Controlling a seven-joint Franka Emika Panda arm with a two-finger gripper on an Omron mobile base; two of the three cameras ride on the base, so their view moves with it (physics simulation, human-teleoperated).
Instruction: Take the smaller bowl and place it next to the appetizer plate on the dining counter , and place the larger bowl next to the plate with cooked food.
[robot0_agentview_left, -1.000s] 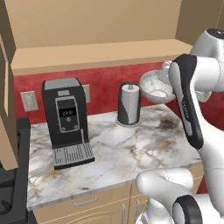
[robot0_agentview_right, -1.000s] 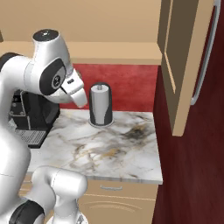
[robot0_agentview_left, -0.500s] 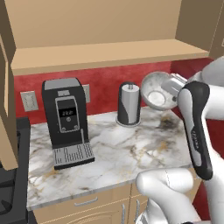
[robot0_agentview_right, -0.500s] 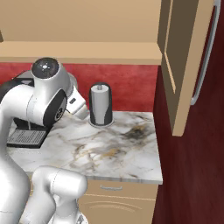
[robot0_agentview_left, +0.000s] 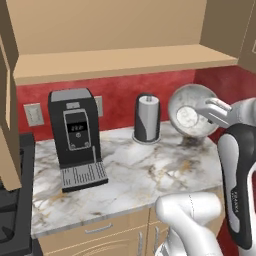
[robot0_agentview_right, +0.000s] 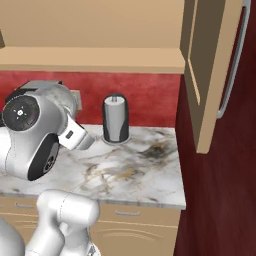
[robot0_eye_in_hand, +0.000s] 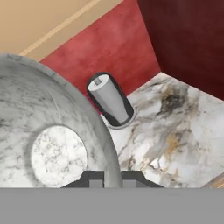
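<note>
Bowl: smaller bowl (robot0_agentview_left: 192, 111), grey-white like stone, is up in the air above the marble counter (robot0_agentview_left: 145, 165), not resting on it.
Fingers: gripper (robot0_eye_in_hand: 112, 178) is closed tight on the bowl's rim, one finger inside the bowl and one outside. The bowl's wall stands right between the fingers.
Bowl tilt: tipped on its side, so its pale round inside faces the left base camera.
Past the fingers: a dark paper towel holder (robot0_eye_in_hand: 110, 101) with a grey roll stands just beyond the bowl's edge, apart from it. The red wall is behind it.
Far from the fingers: a black coffee machine (robot0_agentview_left: 76, 138) sits well off to the side.
Just changed: a second ago the bowl was higher and close against the arm. Now it has swung out and lower, and more of it shows. The arm has folded down.
What that means: the bowl is picked up and being carried. I think the next job is to turn toward the dining counter and the appetizer plate.
Not changed: the holder and coffee machine have stayed put.
</note>
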